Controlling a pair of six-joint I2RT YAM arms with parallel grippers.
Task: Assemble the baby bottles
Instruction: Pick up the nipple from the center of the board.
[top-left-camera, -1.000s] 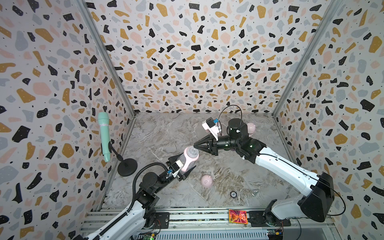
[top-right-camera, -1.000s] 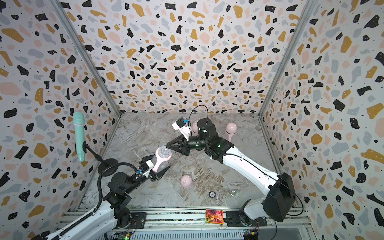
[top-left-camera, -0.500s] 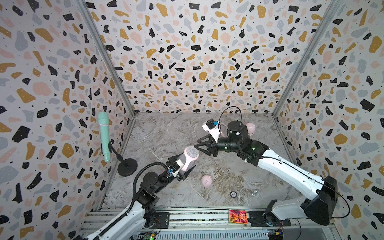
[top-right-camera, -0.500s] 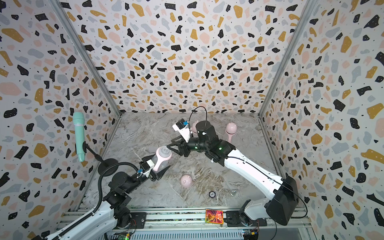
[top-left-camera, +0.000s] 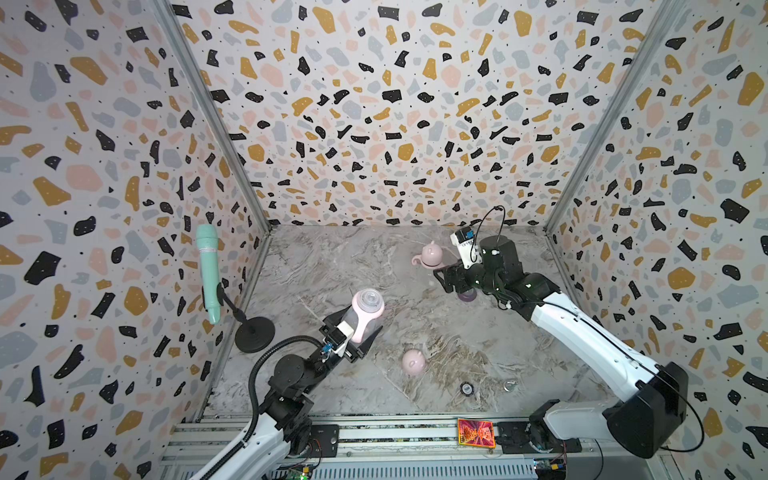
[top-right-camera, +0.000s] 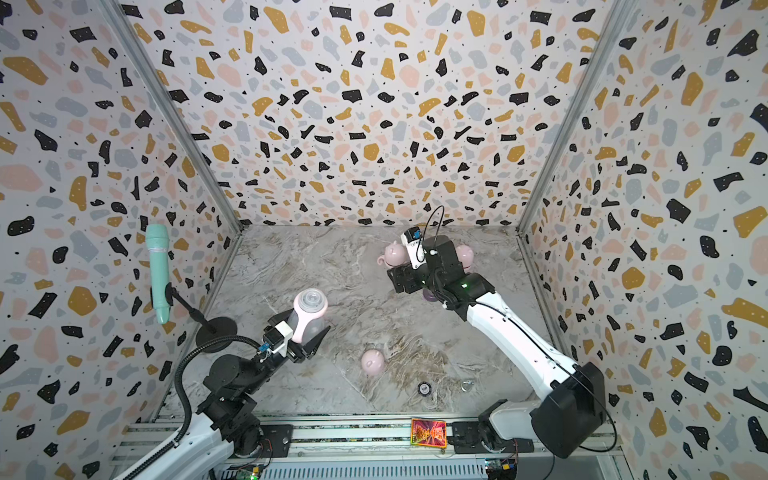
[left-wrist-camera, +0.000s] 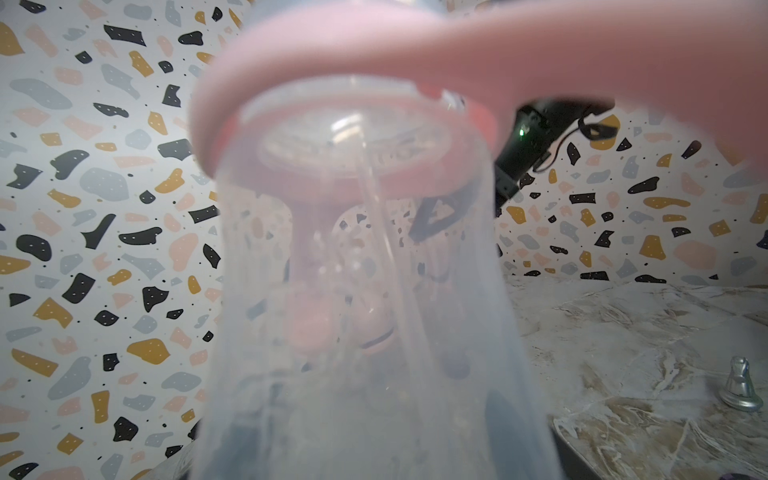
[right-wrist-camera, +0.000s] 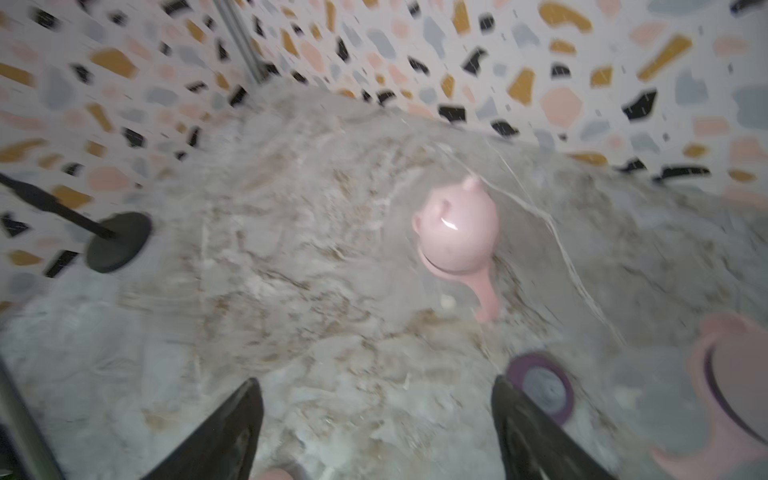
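We've got one bottle (top-left-camera: 360, 312) off the bench (top-left-camera: 332, 257), tilted, mouth end up. The left pincer (top-left-camera: 355, 326) is clenched on its clear body. The pink handle ring (top-left-camera: 370, 322) sits on the neck; a clear teat is in. The right pincer (right-wrist-camera: 376, 384) is released, jaws wide w/ nothing btw them, high over the bench by the purple collar (right-wrist-camera: 544, 388). We read the step as: fetch that collar, then screw it onto the bottle.

To do it well:
- **Centre first.** In the right wrist view the collar lies just outside one jaw tip, not btw the two. So we shift sideways till it's centred, then drop & close on the rim, not its soft middle.
- **Settle first.** That view is smeared, so we'd let the arm settle before closing.
- **Mind the neighbours.** There's a capped bottle (top-left-camera: 430, 254) near the pincer, & a second capped bottle (top-right-camera: 463, 253) partly hidden behind the arm. Both look easy to knock.
- **Hold steady.** Keep the left grip firm & the neck facing the right arm so the threads meet square.
- **Cap last.** The loose cap (top-left-camera: 413, 361), nearer the front, waits till the end.
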